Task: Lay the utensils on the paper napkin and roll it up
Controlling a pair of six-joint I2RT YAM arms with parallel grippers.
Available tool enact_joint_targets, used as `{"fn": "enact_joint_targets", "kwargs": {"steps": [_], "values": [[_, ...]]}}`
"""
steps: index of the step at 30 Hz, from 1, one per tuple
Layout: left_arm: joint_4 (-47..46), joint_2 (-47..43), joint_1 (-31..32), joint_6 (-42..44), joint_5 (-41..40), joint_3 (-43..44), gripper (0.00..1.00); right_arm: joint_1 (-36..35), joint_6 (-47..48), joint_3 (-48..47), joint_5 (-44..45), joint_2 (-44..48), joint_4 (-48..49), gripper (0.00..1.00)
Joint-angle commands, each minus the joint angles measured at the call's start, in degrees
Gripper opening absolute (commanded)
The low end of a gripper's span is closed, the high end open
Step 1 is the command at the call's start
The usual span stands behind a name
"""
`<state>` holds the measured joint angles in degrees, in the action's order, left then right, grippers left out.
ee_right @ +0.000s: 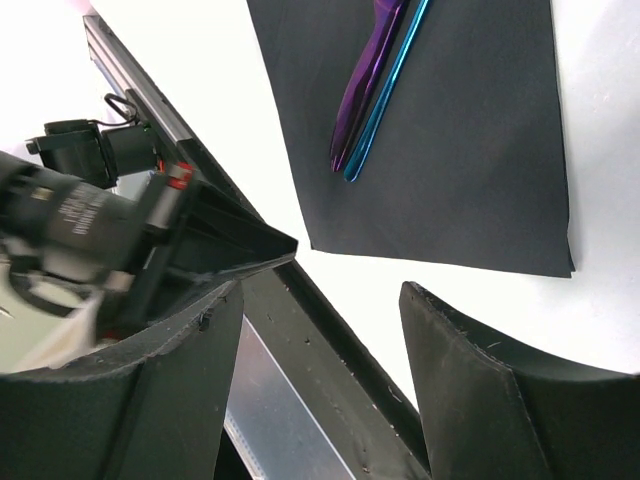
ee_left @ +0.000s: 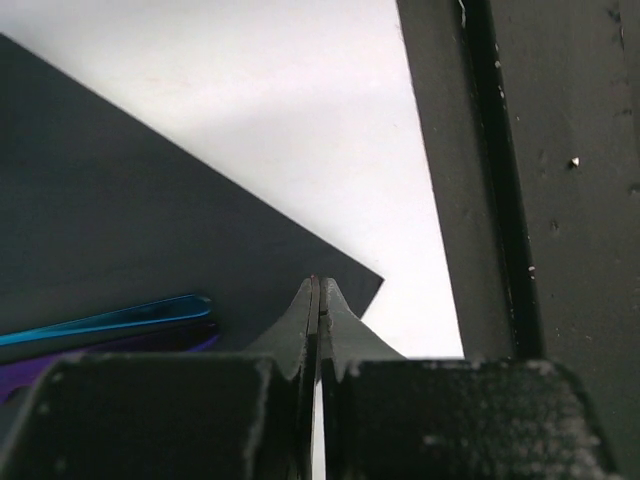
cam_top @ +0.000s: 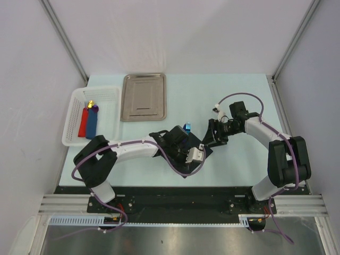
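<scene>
Since the blue utensil (ee_right: 390, 90) and the purple utensil (ee_right: 362, 85) already lie side by side on the black paper napkin (ee_right: 450, 150), which sits flat on the counter (cam_top: 239, 95), placing looks done and rolling is the step in hand. The left tool (ee_left: 318, 288) is clenched at the napkin's near corner - whether paper is caught between its tips I cannot tell. The right tool (ee_right: 322, 300) hangs released just beside the napkin, gripping nothing. Next, that corner probably has to be lifted and curled over the cutlery without dragging the sheet. Far left, the white basket (cam_top: 110, 106) holds a flat red piece (cam_top: 83, 123) and a flat blue piece (cam_top: 92, 123) - nothing shows in the steel tray (cam_top: 144, 96).
</scene>
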<state>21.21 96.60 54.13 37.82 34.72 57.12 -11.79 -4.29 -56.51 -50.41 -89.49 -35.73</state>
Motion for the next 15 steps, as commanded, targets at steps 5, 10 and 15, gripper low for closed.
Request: {"fn": "enact_joint_targets", "kwargs": {"steps": [5,10,15], "values": [[1.2,-4.6,1.4,3.0,0.4,0.0,0.26,-0.6,-0.6,-1.8,0.5,-0.9,1.1,0.71],[5.0,-1.9,5.0,1.3,-4.7,2.0,0.39,-0.8,-0.6,-2.2,1.9,-1.0,0.8,0.73],[4.8,-1.1,6.8,0.7,-9.6,1.2,0.37,-0.8,-0.7,-1.9,2.1,-0.9,0.9,0.74]]}}
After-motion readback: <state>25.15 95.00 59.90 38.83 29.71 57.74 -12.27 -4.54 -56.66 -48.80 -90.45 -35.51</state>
